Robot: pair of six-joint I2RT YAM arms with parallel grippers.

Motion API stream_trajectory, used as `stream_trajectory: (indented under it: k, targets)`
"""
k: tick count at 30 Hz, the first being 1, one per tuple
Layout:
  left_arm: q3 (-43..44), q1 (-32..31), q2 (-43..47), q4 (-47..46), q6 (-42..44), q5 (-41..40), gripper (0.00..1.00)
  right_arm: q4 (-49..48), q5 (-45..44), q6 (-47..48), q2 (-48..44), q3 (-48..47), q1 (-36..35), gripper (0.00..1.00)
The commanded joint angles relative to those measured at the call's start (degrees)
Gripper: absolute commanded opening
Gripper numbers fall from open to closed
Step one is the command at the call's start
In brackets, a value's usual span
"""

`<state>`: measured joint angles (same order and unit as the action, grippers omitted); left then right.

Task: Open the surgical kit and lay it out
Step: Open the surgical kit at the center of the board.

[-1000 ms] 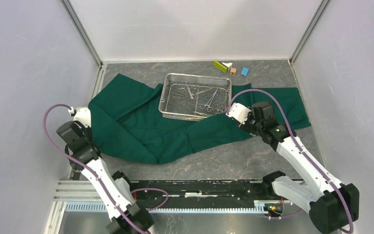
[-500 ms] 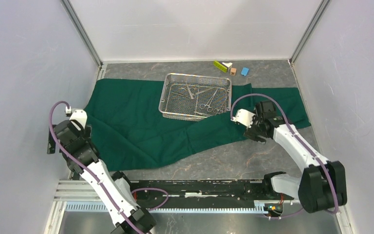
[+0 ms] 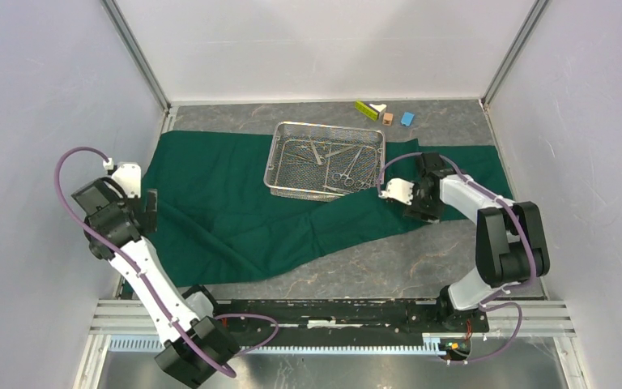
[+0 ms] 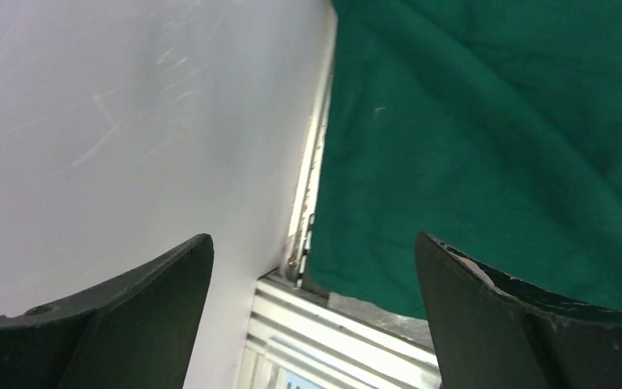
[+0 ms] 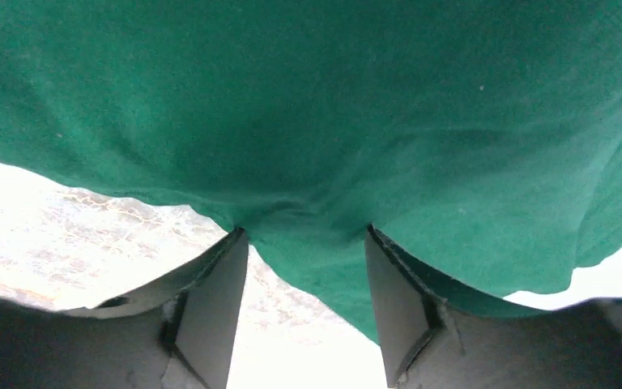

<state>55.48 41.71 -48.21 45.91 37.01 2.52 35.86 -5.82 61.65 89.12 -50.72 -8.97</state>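
Observation:
The dark green cloth (image 3: 227,211) lies spread across the table from the left wall to the far right. On it, at the back middle, stands the wire-mesh tray (image 3: 272,170) with steel clamps and tweezers (image 3: 344,174) inside. My left gripper (image 3: 150,211) hangs open over the cloth's (image 4: 494,146) left edge, next to the wall; in the left wrist view the left gripper (image 4: 314,239) holds nothing. My right gripper (image 3: 415,209) sits at the cloth's near edge, right of the tray. In the right wrist view the right gripper (image 5: 305,231) stands half open astride a fold of cloth (image 5: 316,121).
A yellow-green block (image 3: 366,109), a brown block (image 3: 388,118) and a blue block (image 3: 407,119) lie at the back behind the tray. White walls close in on the left and right. An aluminium rail (image 4: 348,340) runs along the near edge.
My left gripper opened, let go of the cloth's left edge and rose a little; the cloth now lies flatter there. My right gripper moved right along the near edge, widened, then narrowed.

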Motion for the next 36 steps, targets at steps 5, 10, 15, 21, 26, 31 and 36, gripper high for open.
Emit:
stream_trajectory:
  k: [5,10,15,21,26,31,36]
  targets:
    - [4.1,-4.6,-4.7,0.7,-8.0,10.2,1.0,7.7,4.5,3.8,1.0,-3.1,2.2,0.08]
    - [3.8,-12.3,-6.6,-2.5,-10.7,6.4,1.0,10.8,5.5,3.7,-5.6,0.2,2.2,0.0]
    - [3.3,-18.9,-8.4,-4.5,-12.7,4.0,1.0,14.9,7.1,3.5,-11.2,3.1,2.1,0.0]
    - [2.3,-22.3,-9.0,-5.5,-14.1,4.8,1.0,17.5,7.5,3.1,-15.5,7.5,2.1,0.0]
    - [1.8,-23.3,-8.2,-6.8,-13.5,6.4,1.0,22.6,7.1,4.2,-21.3,11.3,2.1,0.0]
    - [2.4,-25.6,-9.1,-7.9,-13.6,7.4,1.0,30.6,7.6,3.9,-26.4,11.1,2.1,0.0]
    - [3.6,-28.7,-11.1,-8.3,-13.9,7.4,1.0,36.1,7.2,1.4,-31.0,9.3,2.0,0.0]
